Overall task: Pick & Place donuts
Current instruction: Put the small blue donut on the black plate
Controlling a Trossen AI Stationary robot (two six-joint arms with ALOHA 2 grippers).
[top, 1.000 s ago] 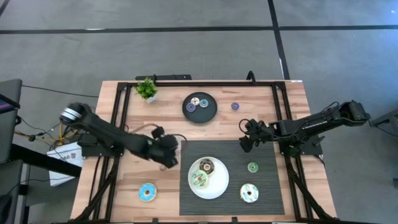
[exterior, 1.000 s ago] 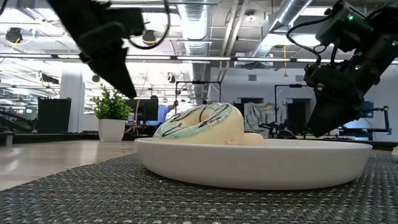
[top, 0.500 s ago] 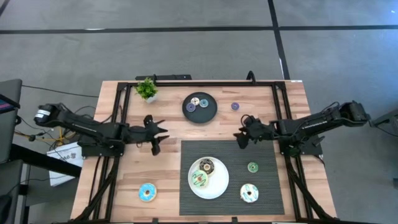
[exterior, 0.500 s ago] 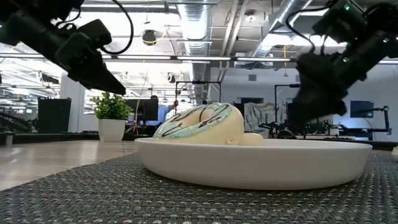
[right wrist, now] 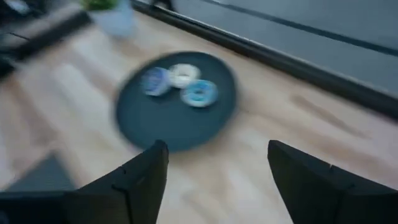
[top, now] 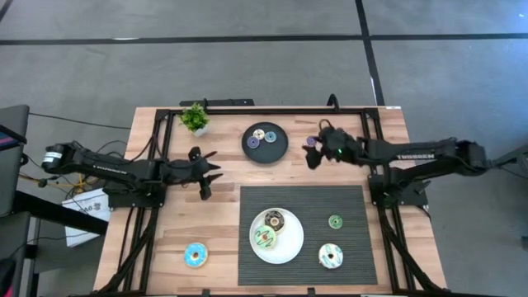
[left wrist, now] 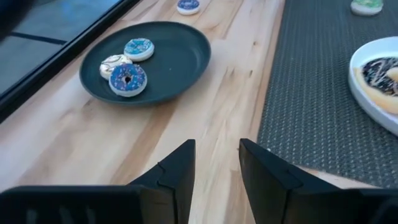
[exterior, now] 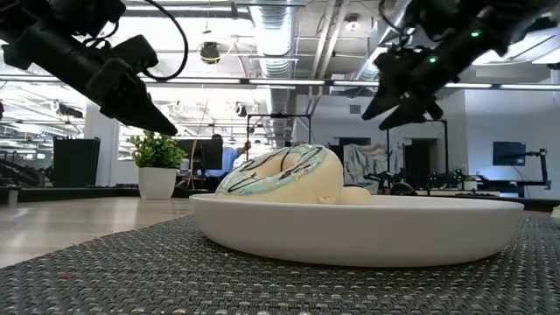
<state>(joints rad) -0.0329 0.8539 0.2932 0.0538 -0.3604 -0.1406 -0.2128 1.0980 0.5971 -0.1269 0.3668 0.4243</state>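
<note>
My right gripper (top: 313,155) is open above the wood, just near-side of the purple mini donut (top: 311,141) and right of the black plate (top: 265,153), which carries three minis (right wrist: 180,84). My left gripper (top: 206,175) is open and hovers left of the dark mat (top: 355,202). Its wrist view also takes in the black plate (left wrist: 180,56). A white plate (top: 289,247) holds a brown donut (top: 274,220) and a white-green one (top: 264,238). A blue donut (top: 195,255) lies on the wood. A green mini (top: 335,221) and another large donut (top: 330,256) lie on the mat.
A small potted plant (top: 195,119) stands at the far left of the table. A black frame rail (top: 264,108) runs along the far edge and down both sides. Bare wood shows between the black plate and the mat.
My left gripper pulled away from the white plate toward the table's left and far side, rising, then almost stopped. My right gripper swung from the mat's far right corner toward the far edge, up to the purple mini and the black plate.
</note>
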